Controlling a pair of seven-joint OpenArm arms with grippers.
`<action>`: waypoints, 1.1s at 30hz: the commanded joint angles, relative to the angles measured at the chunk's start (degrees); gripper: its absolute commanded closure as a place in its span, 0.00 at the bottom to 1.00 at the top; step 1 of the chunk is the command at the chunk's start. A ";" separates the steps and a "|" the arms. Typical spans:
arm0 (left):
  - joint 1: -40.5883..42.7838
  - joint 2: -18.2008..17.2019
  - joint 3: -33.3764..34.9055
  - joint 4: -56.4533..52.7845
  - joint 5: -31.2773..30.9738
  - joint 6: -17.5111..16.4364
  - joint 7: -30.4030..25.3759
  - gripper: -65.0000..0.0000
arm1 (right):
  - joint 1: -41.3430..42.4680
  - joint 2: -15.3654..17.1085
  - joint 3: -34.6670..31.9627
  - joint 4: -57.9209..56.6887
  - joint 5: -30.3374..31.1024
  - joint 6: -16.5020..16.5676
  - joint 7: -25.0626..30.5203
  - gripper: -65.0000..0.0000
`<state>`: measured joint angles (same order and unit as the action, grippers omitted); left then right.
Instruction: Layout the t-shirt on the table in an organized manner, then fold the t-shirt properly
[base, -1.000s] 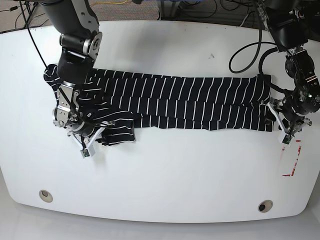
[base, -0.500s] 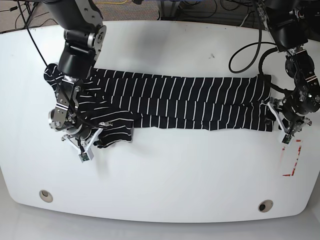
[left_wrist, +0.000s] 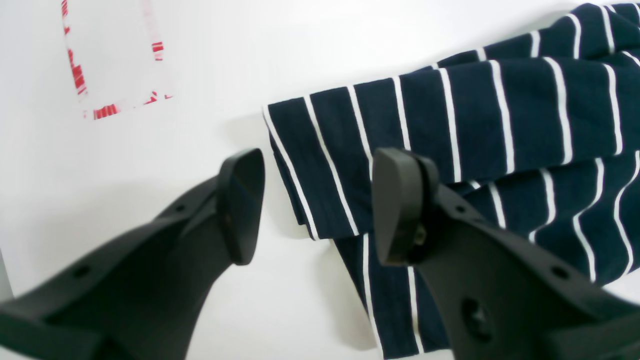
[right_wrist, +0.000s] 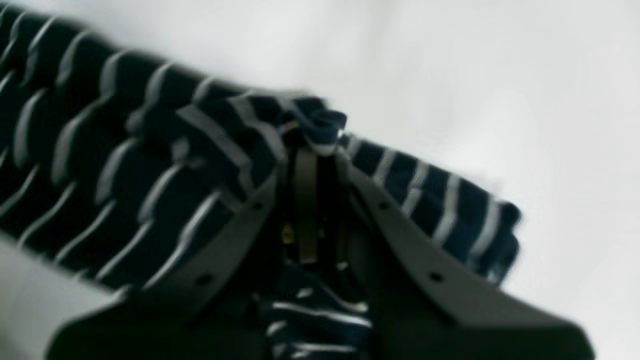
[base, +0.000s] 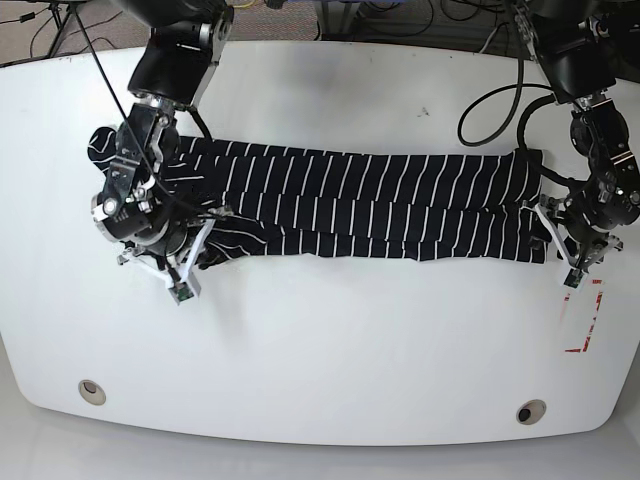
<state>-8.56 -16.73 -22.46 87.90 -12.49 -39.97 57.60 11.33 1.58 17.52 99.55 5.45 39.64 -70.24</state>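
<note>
Since the earlier frames the right arm has swung up and toward 12 o'clock, dragging the loose flap of fabric that lay at 7 o'clock back in against the main band; the left arm hasn't shifted. Desk (base: 330, 360): white, glossy, most of the near half bare, so plenty of room toward 6 o'clock for spreading or folding. T-shirt (base: 370, 205) lies as a long narrow band running 9 to 3 across the middle of the desk, already doubled lengthwise, one end bunched at 9 o'clock. My read: it's stretched between the two arms to keep it straight before the next fold. Right pincer (right_wrist: 310, 150) is clamped on a pinch of the t-shirt's hem, fabric puckered at the tips; wrist view is blurred, so it's likely mid-move. Left pincer (left_wrist: 310, 205) stands apart, nothing between the tips, hovering at the 3 o'clock end with one tip over the fabric corner and one over bare desk; looks poised to take that corner. Red-and-white sticker (base: 585, 320) sits just past the 3 o'clock end, near the desk edge, so little margin there. Two grommet holes (base: 92, 391) near the front edge, well apart from the fabric.
</note>
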 joint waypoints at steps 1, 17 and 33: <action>-1.07 -0.98 -0.09 0.85 -0.56 -0.03 -0.94 0.52 | -1.79 0.04 -2.44 5.55 5.14 0.36 -1.10 1.00; -1.16 -0.89 0.00 -1.88 -0.56 -0.03 -1.03 0.52 | -12.08 7.78 -10.44 11.00 23.51 0.36 -4.27 0.91; -1.16 -0.89 0.00 -2.58 -0.56 -0.03 -1.03 0.52 | -14.01 14.90 -3.23 10.74 31.51 0.36 -3.92 0.42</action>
<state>-8.54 -16.71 -22.35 84.53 -12.49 -39.97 57.49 -3.55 16.01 10.79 109.47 36.75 40.05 -75.02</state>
